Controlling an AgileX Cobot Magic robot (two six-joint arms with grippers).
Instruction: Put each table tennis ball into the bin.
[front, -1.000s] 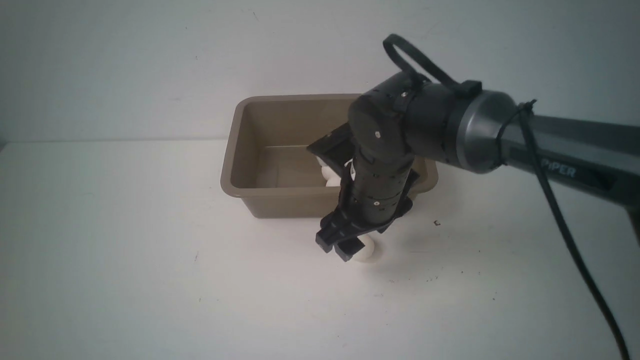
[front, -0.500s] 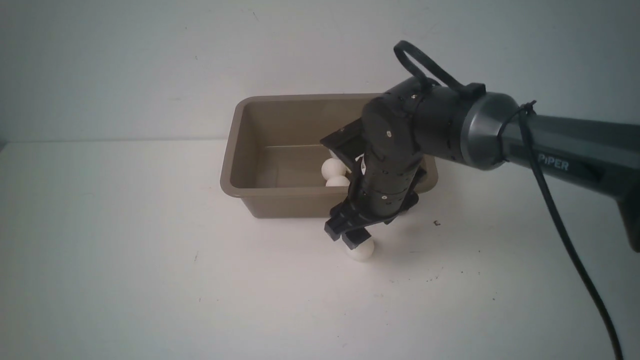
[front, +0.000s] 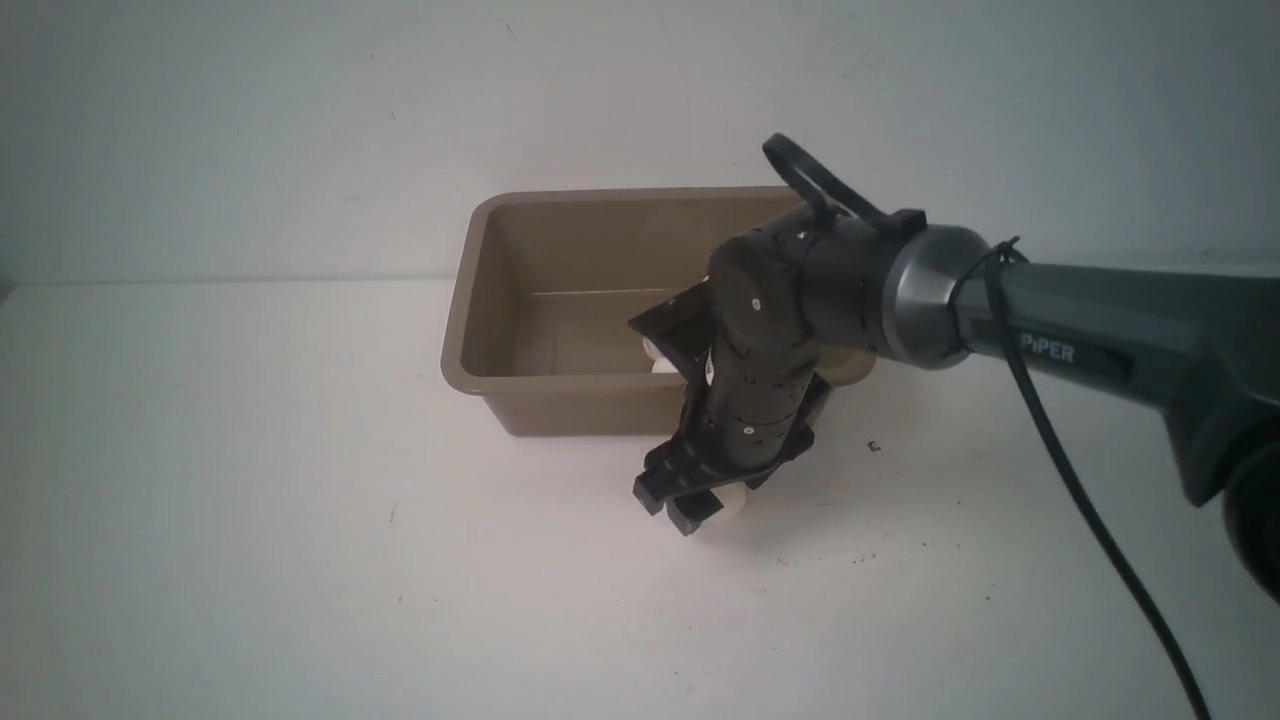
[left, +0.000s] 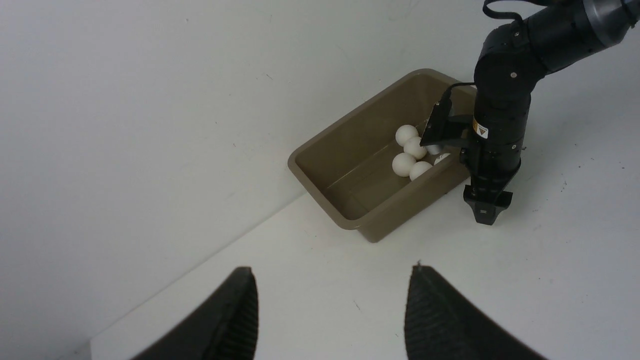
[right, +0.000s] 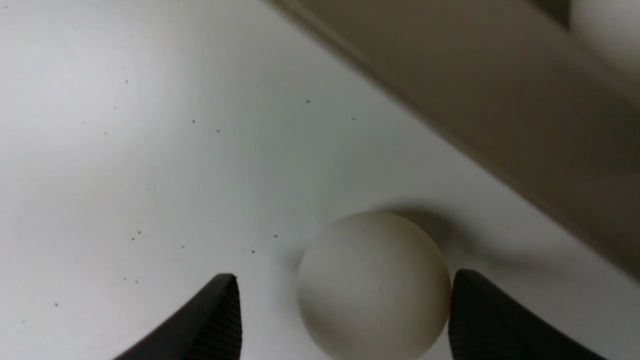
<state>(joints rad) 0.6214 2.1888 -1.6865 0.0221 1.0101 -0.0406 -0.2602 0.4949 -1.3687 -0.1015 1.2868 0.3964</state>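
The taupe bin (front: 455, 340) stands at the table's back middle. Several off-white balls (left: 403, 164) lie together in it; the front view shows only slivers of them (front: 655, 350) behind the right arm. One ball (front: 735, 503) lies on the table just in front of the bin. My right gripper (front: 690, 505) points down over it. In the right wrist view (right: 344, 276) the ball (right: 372, 285) sits between the open fingers, touching one pad (right: 465, 305) with a gap to the other. My left gripper (left: 331, 270) is open, empty, high and far from the bin (left: 320, 150).
The white table meets a white wall right behind the bin. The bin's near wall (right: 480, 90) is close beside the right gripper. A small dark speck (front: 874, 446) lies on the table to the right of the ball.
The right arm came down over the last second; the gripper is low around the ball now. The ball has stayed on the table.
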